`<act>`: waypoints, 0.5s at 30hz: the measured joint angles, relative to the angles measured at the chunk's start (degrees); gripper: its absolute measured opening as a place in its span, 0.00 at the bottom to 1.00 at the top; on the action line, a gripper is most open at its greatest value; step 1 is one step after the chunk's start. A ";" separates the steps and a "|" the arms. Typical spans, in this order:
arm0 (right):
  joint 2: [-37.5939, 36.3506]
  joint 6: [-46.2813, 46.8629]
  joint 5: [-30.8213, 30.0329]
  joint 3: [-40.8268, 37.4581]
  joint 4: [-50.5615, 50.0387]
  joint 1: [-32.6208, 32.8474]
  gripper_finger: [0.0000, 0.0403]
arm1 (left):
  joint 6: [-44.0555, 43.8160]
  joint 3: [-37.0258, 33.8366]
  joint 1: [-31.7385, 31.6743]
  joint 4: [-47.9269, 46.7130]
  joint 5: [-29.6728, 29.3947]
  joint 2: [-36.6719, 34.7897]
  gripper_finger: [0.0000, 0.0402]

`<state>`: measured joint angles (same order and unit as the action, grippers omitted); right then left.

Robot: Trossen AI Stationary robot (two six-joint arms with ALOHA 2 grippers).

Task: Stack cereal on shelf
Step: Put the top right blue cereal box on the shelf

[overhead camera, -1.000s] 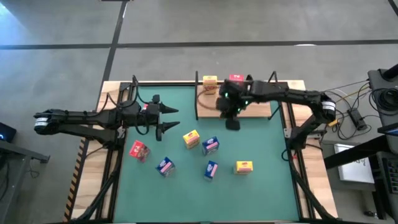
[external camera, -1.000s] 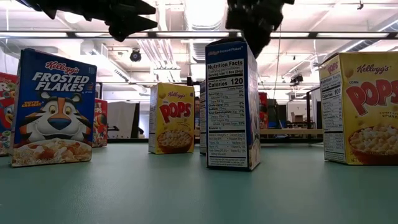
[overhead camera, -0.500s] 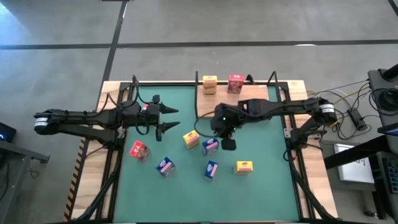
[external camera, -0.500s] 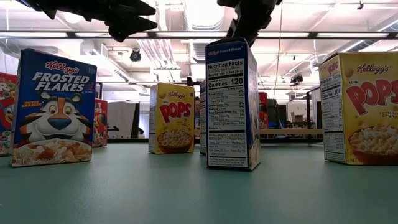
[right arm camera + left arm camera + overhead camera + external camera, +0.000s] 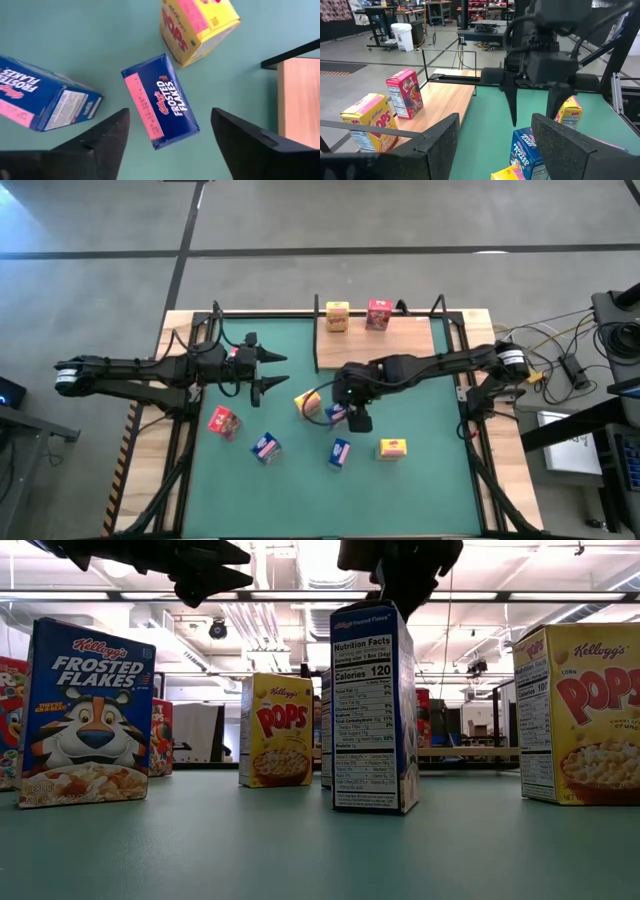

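Now | right gripper (image 5: 167, 145) held open right above blue cereal box (image 5: 160, 101) | box's short side lies across the finger gap | left gripper (image 5: 272, 373) parked open, farther off

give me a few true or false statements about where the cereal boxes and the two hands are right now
1. Two boxes stand on the shelf, a yellow box and a red box. True.
2. The right hand is shut on a blue box. False: it is open above the blue box, not gripping it.
3. The left hand is open and holds nothing. True.
4. All the blue boxes are already on the shelf. False: they are on the green mat.
5. The right hand hangs over the shelf. False: it is over the mat.
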<state>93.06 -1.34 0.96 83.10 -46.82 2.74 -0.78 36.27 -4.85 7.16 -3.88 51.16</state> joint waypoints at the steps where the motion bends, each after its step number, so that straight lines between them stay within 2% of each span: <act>1: 0.52 -0.12 0.01 -0.01 -0.06 0.00 0.71 | -0.01 0.00 0.01 -0.01 0.00 0.00 0.58; 8: 3.80 -2.51 0.04 -0.01 0.06 0.00 0.75 | -0.01 0.00 0.01 -0.04 -0.02 0.00 0.58; 15: 5.38 -3.89 0.45 -0.01 -0.09 0.00 0.68 | 0.00 0.00 0.01 -0.11 -0.02 0.00 0.58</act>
<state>98.45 -5.23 1.41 83.09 -46.91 2.74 -0.78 36.27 -4.84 7.05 -3.90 51.16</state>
